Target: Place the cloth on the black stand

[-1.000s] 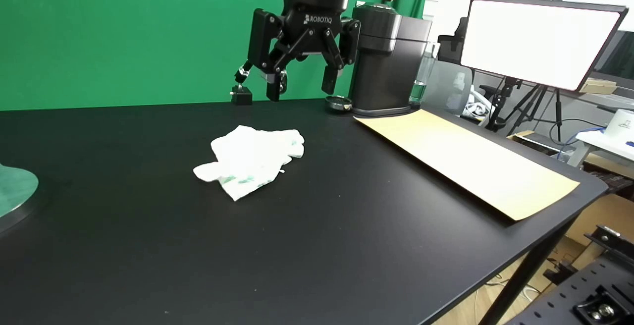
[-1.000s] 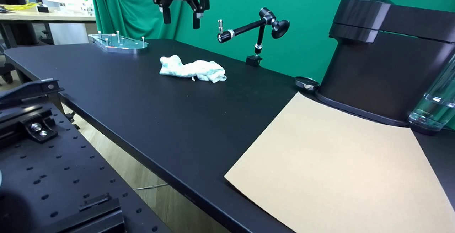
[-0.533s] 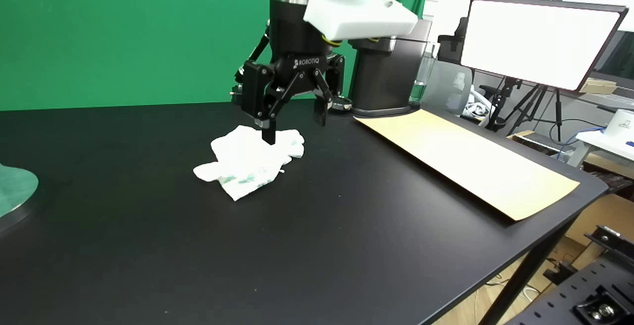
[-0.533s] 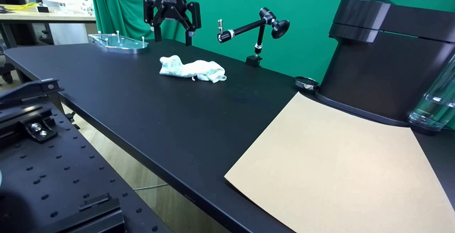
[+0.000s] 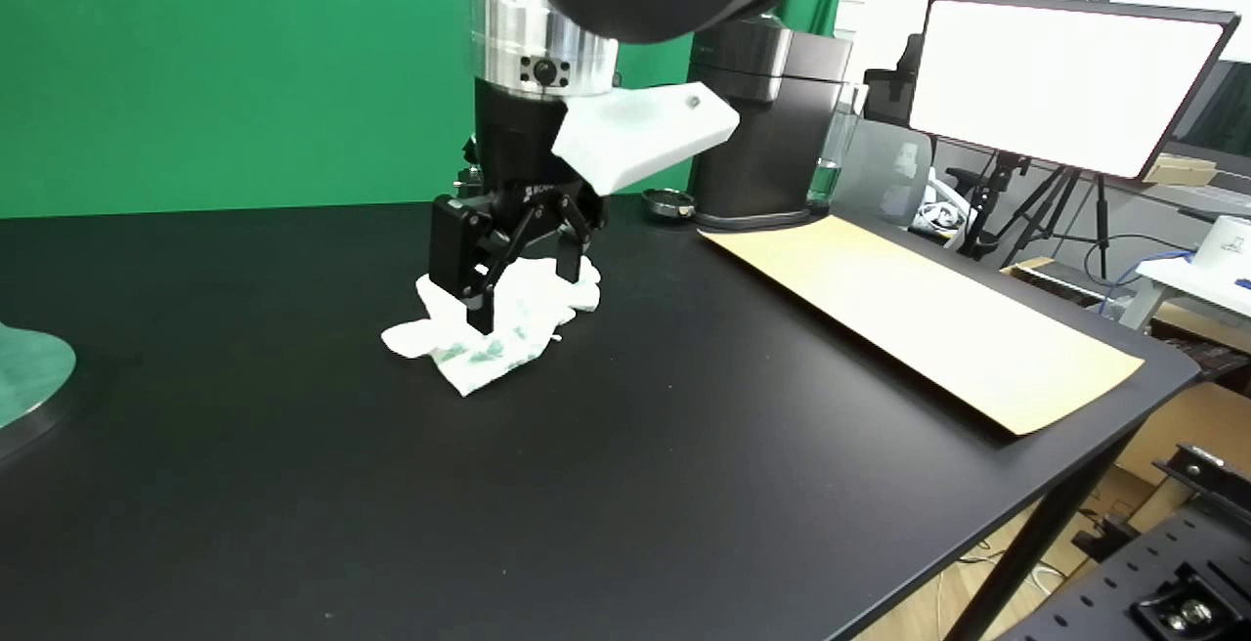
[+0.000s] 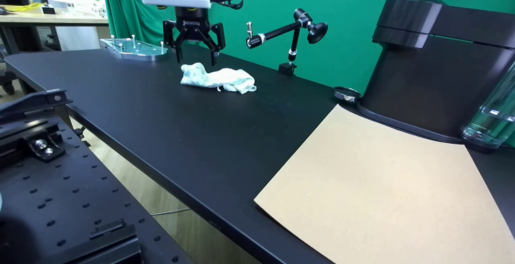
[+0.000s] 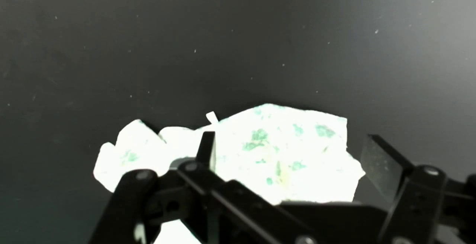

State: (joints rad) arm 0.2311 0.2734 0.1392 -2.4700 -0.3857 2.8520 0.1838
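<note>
The cloth is white with green marks and lies crumpled on the black table in both exterior views (image 5: 503, 353) (image 6: 219, 79). It also fills the lower middle of the wrist view (image 7: 282, 151). My gripper (image 5: 525, 295) is open and empty, pointing down. It hangs a little above the cloth, also in an exterior view (image 6: 196, 58). In the wrist view (image 7: 292, 141) one finger lies over the cloth and the other beside its edge. A black jointed stand (image 6: 295, 34) is clamped at the table's back edge; in the opposite exterior view my arm hides most of it.
A black coffee machine (image 6: 434, 79) with a water tank stands at the back edge. A small round dish (image 6: 347, 94) is beside it. A tan sheet (image 6: 382, 191) lies in front. A clear plate with pegs (image 6: 136, 52) sits at the table's far end.
My gripper has come down toward the table and moved over the cloth. It has stayed open. The cloth has not moved.
</note>
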